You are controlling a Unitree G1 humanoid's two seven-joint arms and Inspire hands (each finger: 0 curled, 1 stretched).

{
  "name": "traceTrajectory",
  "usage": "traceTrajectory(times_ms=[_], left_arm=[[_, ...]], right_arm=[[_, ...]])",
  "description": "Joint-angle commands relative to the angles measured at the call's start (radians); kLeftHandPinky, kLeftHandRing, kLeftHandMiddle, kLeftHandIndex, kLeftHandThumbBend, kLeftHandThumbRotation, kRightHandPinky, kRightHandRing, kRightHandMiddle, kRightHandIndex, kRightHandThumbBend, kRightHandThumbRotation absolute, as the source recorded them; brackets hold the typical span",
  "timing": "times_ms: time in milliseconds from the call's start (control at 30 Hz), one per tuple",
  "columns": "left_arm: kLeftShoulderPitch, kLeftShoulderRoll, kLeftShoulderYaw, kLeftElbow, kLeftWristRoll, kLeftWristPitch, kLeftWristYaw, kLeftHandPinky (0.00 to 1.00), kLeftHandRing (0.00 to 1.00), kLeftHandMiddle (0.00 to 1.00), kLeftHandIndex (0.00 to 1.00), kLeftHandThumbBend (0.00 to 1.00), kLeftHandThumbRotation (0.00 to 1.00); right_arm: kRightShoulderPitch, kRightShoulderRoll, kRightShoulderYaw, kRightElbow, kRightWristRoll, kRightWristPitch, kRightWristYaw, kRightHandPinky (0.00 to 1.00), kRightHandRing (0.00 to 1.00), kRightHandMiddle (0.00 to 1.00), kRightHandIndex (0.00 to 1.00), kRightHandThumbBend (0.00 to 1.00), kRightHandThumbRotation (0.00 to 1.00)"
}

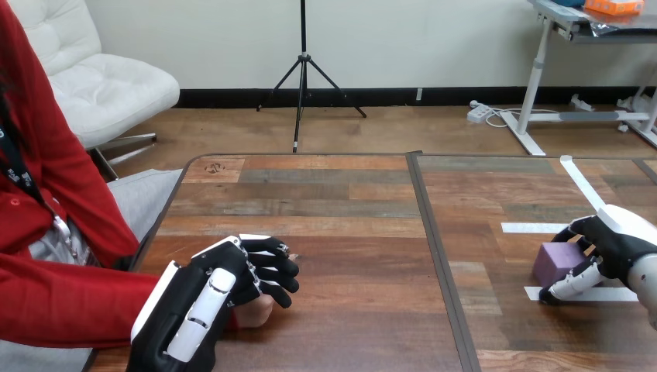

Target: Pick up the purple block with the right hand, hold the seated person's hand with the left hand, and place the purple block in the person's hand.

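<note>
Block (pixel 558 262) on table (pixel 349 232) by right edge, right hand (pixel 620 242) curled round it. Left hand (pixel 197 306) near front left corner, fingers curled over person's hand (pixel 256 311). Risk: loose grip drops block on lift; covered palm hinders placing.

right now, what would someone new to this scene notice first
The robot's left hand at the lower left, curled over the person's hand near the table's edge. Then the purple block at the far right, on the table with the right hand curled round it.
</note>
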Motion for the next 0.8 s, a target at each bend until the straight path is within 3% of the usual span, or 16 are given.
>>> traceTrajectory(times_ms=[0, 300, 767], left_arm=[[-0.064, -0.006, 0.01, 0.0, -0.022, -0.018, -0.006, 0.47, 0.55, 0.58, 0.59, 0.48, 0.8], [-0.064, -0.007, 0.009, 0.001, -0.021, -0.021, -0.004, 0.47, 0.55, 0.58, 0.59, 0.47, 0.79], [-0.064, -0.006, 0.009, 0.003, -0.018, -0.028, -0.003, 0.47, 0.55, 0.58, 0.58, 0.47, 0.81]], right_arm=[[-0.03, -0.001, 0.005, 0.011, 0.006, -0.019, -0.005, 0.55, 0.56, 0.6, 0.6, 0.72, 0.0], [-0.033, -0.003, 0.003, 0.013, 0.007, -0.017, -0.015, 0.51, 0.55, 0.58, 0.51, 0.65, 0.0], [-0.033, -0.003, 0.0, 0.013, 0.01, -0.019, -0.023, 0.46, 0.51, 0.54, 0.47, 0.69, 0.0]])
